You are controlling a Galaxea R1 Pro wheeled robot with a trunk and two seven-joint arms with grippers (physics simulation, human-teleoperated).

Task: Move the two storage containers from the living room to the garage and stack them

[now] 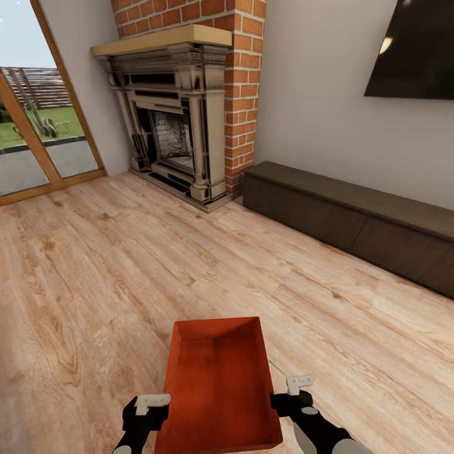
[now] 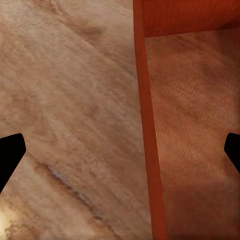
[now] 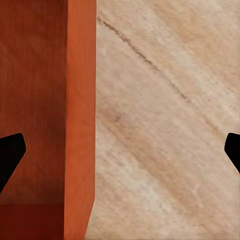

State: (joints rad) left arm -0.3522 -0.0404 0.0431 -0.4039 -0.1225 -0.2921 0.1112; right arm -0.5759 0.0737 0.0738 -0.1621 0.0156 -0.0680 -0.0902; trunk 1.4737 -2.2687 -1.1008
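Here, in the head view, the sliding glass door (image 1: 38, 120) with its wood frame stood at the far left, with grass and a fence outside. Next to it rose the red-brick chimney (image 1: 243, 75) and the ornate fireplace (image 1: 173, 126) under a pale wooden mantel. Further right, a long low dark-brown cabinet (image 1: 353, 217) ran along the pale wall, and the black TV (image 1: 416, 50) hung above it. The light wood-plank floor (image 1: 94, 265) spread across the living room.

Low in the head view, the left gripper (image 1: 150, 410) sat just beside the left long wall of one orange-red storage container (image 1: 217, 384). In the left wrist view its two dark fingers (image 2: 10, 155) were spread wide apart, straddling that wall of the container (image 2: 150, 125), with floor planks (image 2: 70, 100) on one side and the ribbed inside on the other. Whether the tub rested on the floor or was lifted off it could not be told.

The container lay lengthwise away from the robot, topless, its walls flaring outward. At its right long wall sat the right gripper (image 1: 291, 397). In the right wrist view its fingers (image 3: 10, 155) likewise stood wide apart, one over the tub's interior and one over the floor (image 3: 165, 125), with the container wall (image 3: 80, 110) between them and clamped by neither.
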